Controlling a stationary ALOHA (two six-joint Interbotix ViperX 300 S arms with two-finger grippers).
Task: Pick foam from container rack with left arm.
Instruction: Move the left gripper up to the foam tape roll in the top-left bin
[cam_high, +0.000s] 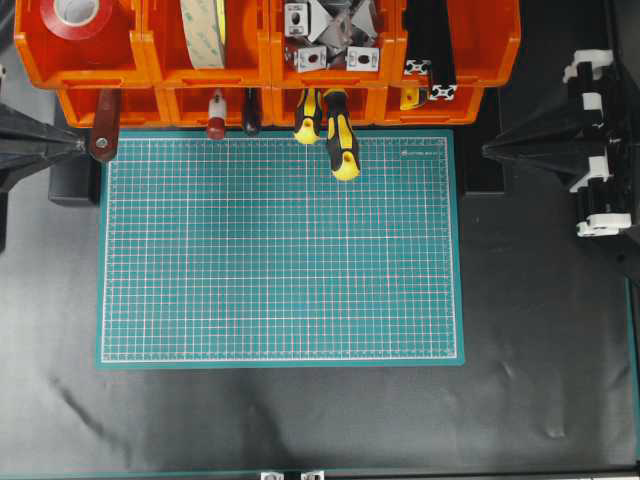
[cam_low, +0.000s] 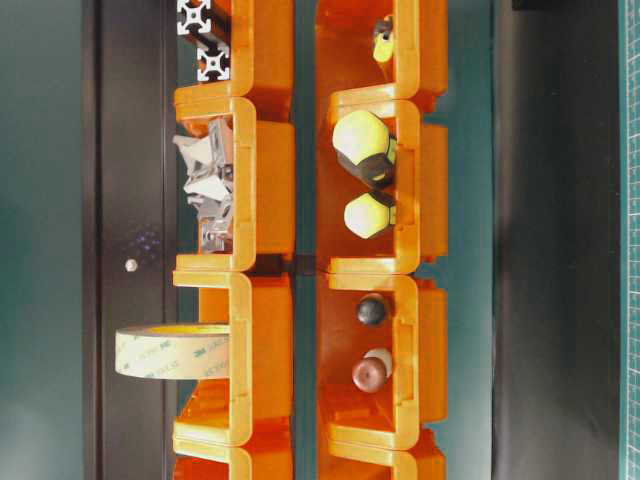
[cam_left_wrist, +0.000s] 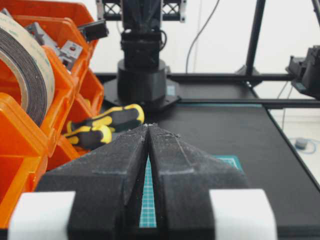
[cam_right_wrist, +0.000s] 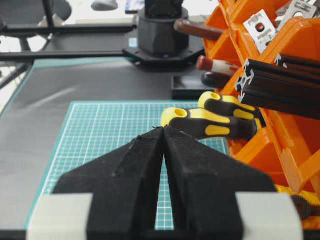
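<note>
Along the far edge of the desk: the container rack (cam_high: 265, 60) sits, two rows of orange bins, just beyond the green cutting mat (cam_high: 280, 250).
Foam: right there in an upper-row bin, second from the left in the overhead view, the foam (cam_high: 205, 30) stands on edge, black ring with beige liner, poking out above the bin rim; nothing is touching it.
Foam from the left wrist: it looms at the upper left, foam (cam_left_wrist: 27, 70) upright in its bin, well apart from the fingertips.
Left tool: left tool (cam_left_wrist: 149, 127) has its jaws pressed together, tips meeting, nothing between them, hanging just left of the mat.
Right tool: right tool (cam_right_wrist: 163, 131) is closed tip to tip too, carrying nothing.
Neighbours: red tape roll (cam_high: 80, 15) in the bin left of the foam; metal brackets (cam_high: 330, 35) in the bin to its right; yellow-and-black screwdriver handles (cam_high: 340, 145) jut from the lower row onto the mat.
</note>
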